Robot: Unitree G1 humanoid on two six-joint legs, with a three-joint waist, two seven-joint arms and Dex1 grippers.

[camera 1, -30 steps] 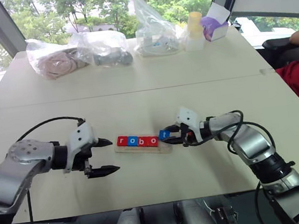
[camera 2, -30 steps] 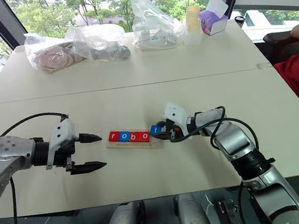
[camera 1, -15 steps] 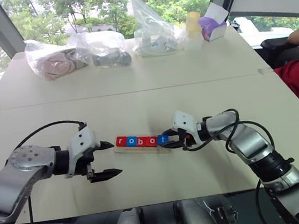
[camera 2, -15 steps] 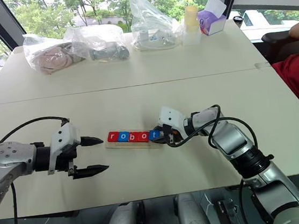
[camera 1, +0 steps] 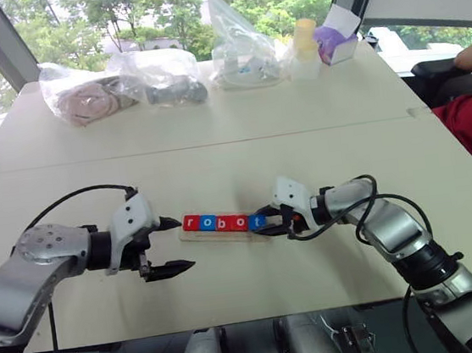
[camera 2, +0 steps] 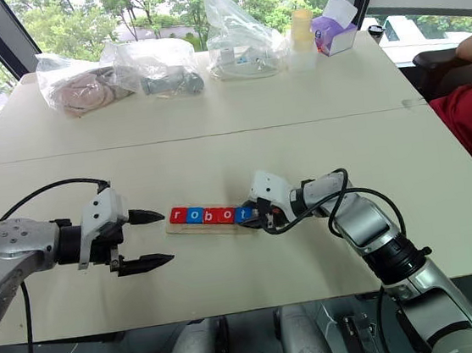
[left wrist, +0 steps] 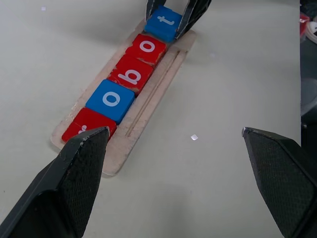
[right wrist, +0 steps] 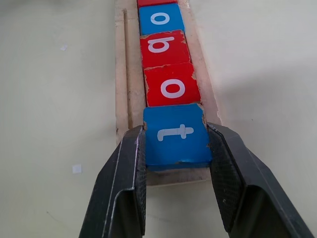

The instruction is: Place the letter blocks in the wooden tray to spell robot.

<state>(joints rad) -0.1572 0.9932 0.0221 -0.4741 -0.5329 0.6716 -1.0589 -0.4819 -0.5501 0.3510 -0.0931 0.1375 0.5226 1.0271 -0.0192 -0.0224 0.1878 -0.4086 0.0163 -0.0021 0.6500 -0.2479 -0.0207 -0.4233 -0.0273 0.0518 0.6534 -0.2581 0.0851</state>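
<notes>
— Starting at the left, what did the left hand (camera 1: 170, 246) do?
— It hovered with fingers spread wide, holding nothing, just beside the left end of the wooden tray (left wrist: 148, 94) on the pale surface (camera 1: 217, 161).
— And the letter blocks (camera 1: 216, 223)?
— They lay in the tray in a row, reading r, o, b, o, t.
— The right hand (right wrist: 176, 148)?
— Clamped on the blue t block (right wrist: 176, 134) at the tray's right end.
</notes>
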